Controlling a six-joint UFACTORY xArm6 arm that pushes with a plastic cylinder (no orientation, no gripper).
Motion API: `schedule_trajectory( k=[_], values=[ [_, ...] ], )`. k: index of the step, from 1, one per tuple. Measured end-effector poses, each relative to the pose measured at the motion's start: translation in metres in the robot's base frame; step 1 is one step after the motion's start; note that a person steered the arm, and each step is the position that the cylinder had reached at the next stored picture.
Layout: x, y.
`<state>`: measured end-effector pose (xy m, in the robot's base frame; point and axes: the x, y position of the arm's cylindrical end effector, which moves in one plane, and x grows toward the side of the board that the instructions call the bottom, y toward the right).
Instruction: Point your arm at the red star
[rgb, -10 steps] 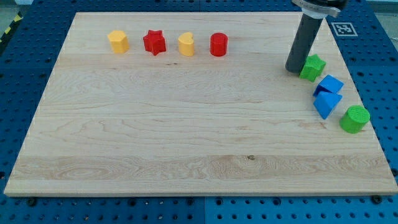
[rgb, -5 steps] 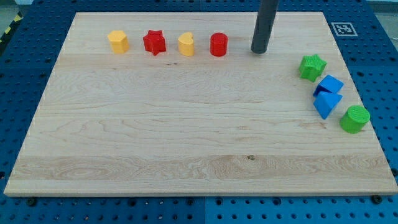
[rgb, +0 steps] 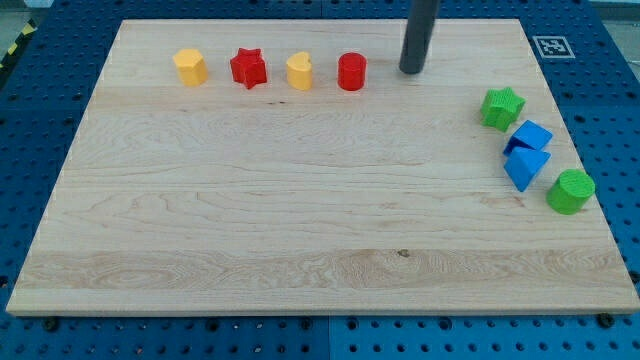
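While my tip (rgb: 411, 71) is sitting near the red cylinder (rgb: 351, 72), nothing is touching it.
The red star (rgb: 248, 68) is lying well apart, leftward.

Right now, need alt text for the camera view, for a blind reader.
My tip rests near the wooden board's top edge, just right of a row of four blocks: yellow block, red star, yellow heart, red cylinder. Green and blue blocks cluster at the view's right.
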<state>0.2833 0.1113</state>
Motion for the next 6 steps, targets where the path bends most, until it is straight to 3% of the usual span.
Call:
schedule_trajectory(
  k=[1,3,5,6],
  values=[
    [-0.010,-0.023],
    [-0.028,-0.166],
    [-0.043,-0.252],
    [-0.047,-0.326]
  ],
)
